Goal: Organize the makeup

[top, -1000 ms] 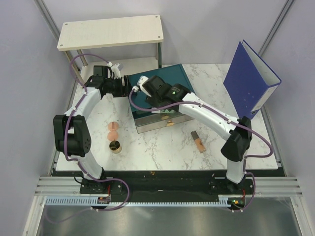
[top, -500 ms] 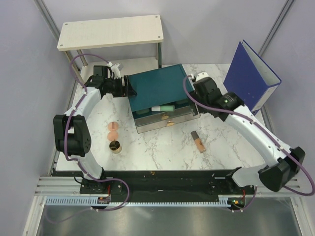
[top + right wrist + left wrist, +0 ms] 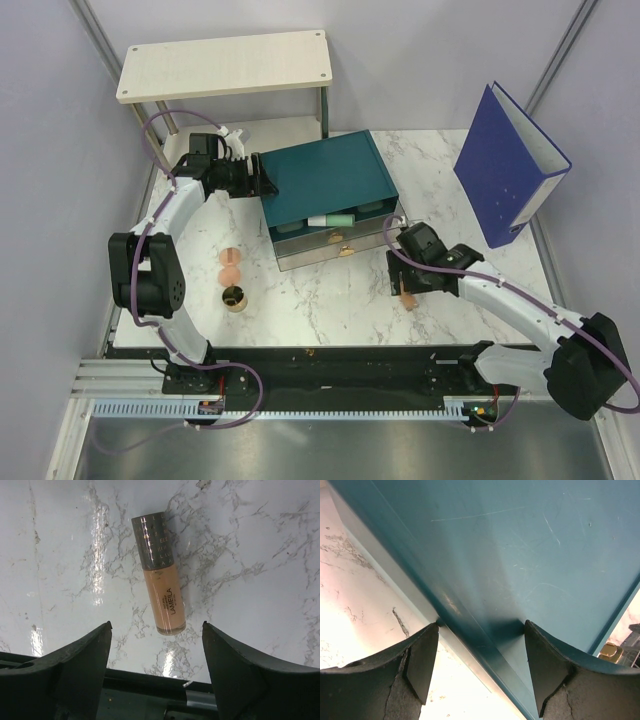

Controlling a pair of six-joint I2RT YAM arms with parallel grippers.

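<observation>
You see a white desk [image 3: 330, 300] veined grey, a teal drawer box [image 3: 325, 180], a blue binder [image 3: 505, 165], a tan stick [image 3: 163, 596] with dark lettered cap, two peach discs [image 3: 230, 266], and what looks like a mint tube [image 3: 330, 219].

My overhead camera sits high behind my bases, looking down across the whole white marble table [image 3: 330, 300]. My left wrist camera presses close against the teal drawer box with gold handles [image 3: 520, 555], back middle (little else fits). My right wrist camera looks straight down, near, on the tan stick with dark cap [image 3: 159, 594], which the overhead view shares [image 3: 406, 293].
</observation>
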